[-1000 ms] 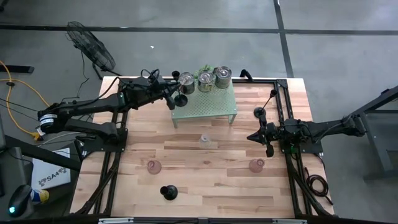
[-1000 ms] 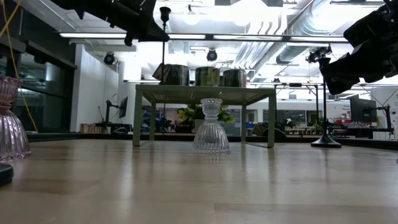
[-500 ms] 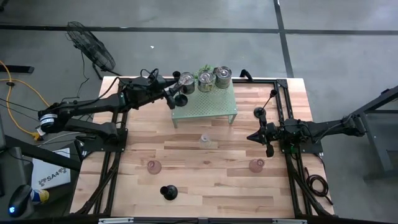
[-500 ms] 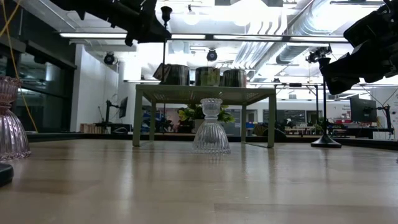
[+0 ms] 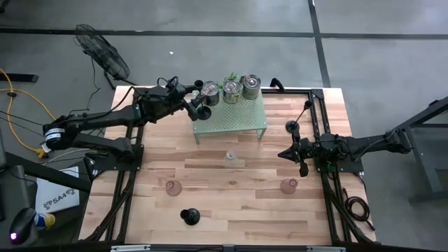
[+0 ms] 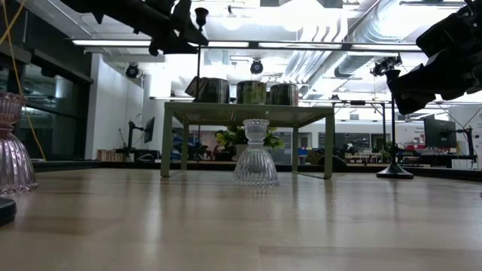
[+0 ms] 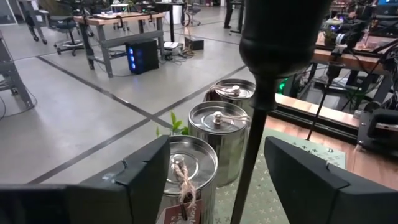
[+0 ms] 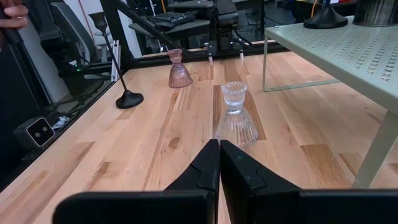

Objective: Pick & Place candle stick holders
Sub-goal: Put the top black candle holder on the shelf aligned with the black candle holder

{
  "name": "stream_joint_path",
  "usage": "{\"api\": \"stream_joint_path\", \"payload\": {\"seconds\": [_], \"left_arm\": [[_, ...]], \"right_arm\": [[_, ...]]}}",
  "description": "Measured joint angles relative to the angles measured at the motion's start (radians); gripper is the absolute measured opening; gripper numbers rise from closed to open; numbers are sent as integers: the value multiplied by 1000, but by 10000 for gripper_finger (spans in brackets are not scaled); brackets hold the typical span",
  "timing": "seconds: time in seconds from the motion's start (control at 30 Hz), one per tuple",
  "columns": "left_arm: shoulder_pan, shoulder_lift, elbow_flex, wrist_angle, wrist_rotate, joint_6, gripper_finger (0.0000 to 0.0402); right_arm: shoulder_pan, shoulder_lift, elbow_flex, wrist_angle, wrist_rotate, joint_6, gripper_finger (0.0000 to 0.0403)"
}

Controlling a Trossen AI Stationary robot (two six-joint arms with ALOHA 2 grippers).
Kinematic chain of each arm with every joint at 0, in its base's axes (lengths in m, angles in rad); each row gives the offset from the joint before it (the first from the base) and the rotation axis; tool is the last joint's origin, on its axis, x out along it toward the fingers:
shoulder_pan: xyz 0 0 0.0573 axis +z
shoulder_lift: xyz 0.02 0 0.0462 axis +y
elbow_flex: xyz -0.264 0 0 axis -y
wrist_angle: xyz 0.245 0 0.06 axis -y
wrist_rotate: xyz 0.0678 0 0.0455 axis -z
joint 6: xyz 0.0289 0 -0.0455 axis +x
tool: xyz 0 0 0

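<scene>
Flanking a black holder (image 7: 261, 124) on the rack (image 5: 234, 119) beside three silver cups (image 5: 230, 89), left pincer (image 7: 214, 180) gapes wide.

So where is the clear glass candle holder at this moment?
In the high view the clear glass candle holder stands upright on the wooden table near its middle, just in front of the pale green rack, between the two arms.

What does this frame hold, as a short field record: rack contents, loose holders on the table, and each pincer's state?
rack: pale green perforated metal rack at the table's far side
on rack: three shiny silver cups; slim black candle stick holder with round base at its left corner
left pincer: open, fingers either side of that black holder's stem
right pincer: shut, empty, above the table's right side
on table: clear glass holder; two pink glass holders; two more black holders
</scene>
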Motion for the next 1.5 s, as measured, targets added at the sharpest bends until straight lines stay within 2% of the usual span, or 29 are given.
{"api": "stream_joint_path", "payload": {"seconds": [0.37, 0.9, 1.13, 1.23, 1.5], "left_arm": [[0, -10, 1, -5, -1, 0, 267], [0, -115, -35, -86, -3, 5, 267], [0, -187, -36, -230, 6, 7, 267], [-2, -232, -36, -316, 53, 0, 267], [-88, -307, -36, -503, 98, -4, 267]], "right_arm": [[0, 0, 0, 0, 0, 0, 4], [0, 0, 0, 0, 0, 0, 4], [0, 0, 0, 0, 0, 0, 4], [0, 0, 0, 0, 0, 0, 4], [0, 0, 0, 0, 0, 0, 4]]}}
